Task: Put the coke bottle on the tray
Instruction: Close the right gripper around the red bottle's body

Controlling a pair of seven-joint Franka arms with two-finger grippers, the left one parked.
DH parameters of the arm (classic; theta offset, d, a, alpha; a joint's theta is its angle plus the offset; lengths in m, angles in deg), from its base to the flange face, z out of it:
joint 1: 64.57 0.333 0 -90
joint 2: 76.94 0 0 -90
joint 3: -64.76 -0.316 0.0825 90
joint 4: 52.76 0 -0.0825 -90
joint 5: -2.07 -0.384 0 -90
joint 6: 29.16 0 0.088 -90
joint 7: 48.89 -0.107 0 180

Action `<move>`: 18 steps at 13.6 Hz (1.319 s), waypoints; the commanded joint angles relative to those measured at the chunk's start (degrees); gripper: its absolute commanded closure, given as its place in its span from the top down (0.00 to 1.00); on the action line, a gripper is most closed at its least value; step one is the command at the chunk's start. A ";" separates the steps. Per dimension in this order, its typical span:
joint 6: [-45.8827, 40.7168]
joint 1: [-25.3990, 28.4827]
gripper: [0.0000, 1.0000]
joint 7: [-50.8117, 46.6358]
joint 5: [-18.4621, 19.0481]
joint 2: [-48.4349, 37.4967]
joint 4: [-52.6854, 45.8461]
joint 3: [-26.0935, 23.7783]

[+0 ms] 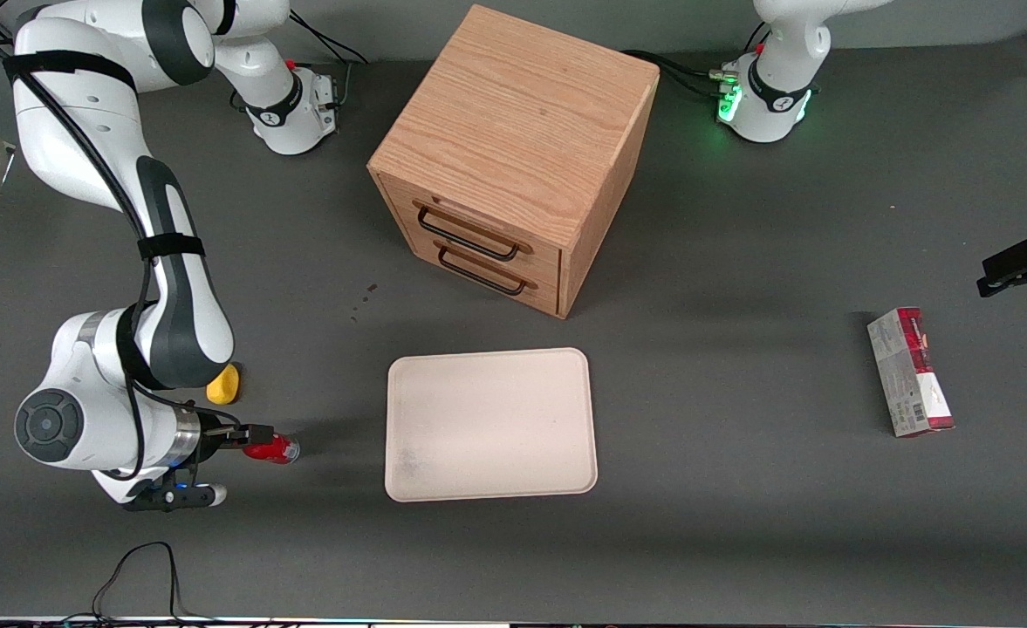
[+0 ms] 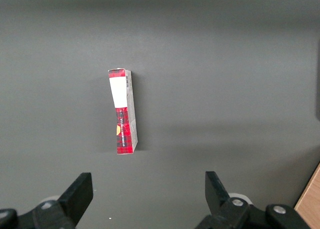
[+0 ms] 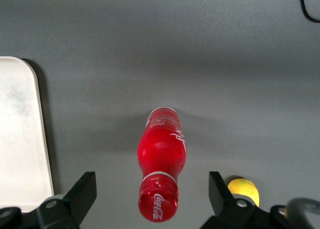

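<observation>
The coke bottle (image 1: 279, 450), small and red with a red cap and clear base, stands on the dark table between the tray and the working arm's end. In the right wrist view the bottle (image 3: 162, 154) shows from above, cap toward the camera. My right gripper (image 1: 257, 440) hangs over it, open. Its fingers (image 3: 86, 185) stand wide apart on either side of the cap (image 3: 158, 205) without touching it; the gripper (image 3: 151, 185) holds nothing. The cream-beige tray (image 1: 490, 424) lies flat and bare beside the bottle; its rim also shows in the right wrist view (image 3: 30, 139).
A yellow lump (image 1: 225, 384) lies close to the bottle, a little farther from the camera, also in the right wrist view (image 3: 243, 189). A wooden two-drawer cabinet (image 1: 513, 153) stands farther back than the tray. A red-and-grey box (image 1: 910, 372) lies toward the parked arm's end.
</observation>
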 commanded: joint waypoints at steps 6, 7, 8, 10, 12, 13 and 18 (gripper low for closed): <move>0.70 0.15 0.16 0.64 -0.61 -1.78 2.35 0.26; 0.62 0.15 0.00 0.55 -0.61 -1.78 2.35 0.26; 0.53 0.15 0.00 0.55 -0.61 -1.86 2.35 0.26; 0.53 0.15 0.00 0.29 -0.70 -1.87 2.35 0.26; 0.44 0.15 0.00 0.38 -0.70 -1.87 2.35 0.26; 0.44 0.15 0.00 0.38 -0.70 -1.87 2.35 0.26; 0.00 0.15 0.00 -0.41 -0.61 -1.95 2.18 0.35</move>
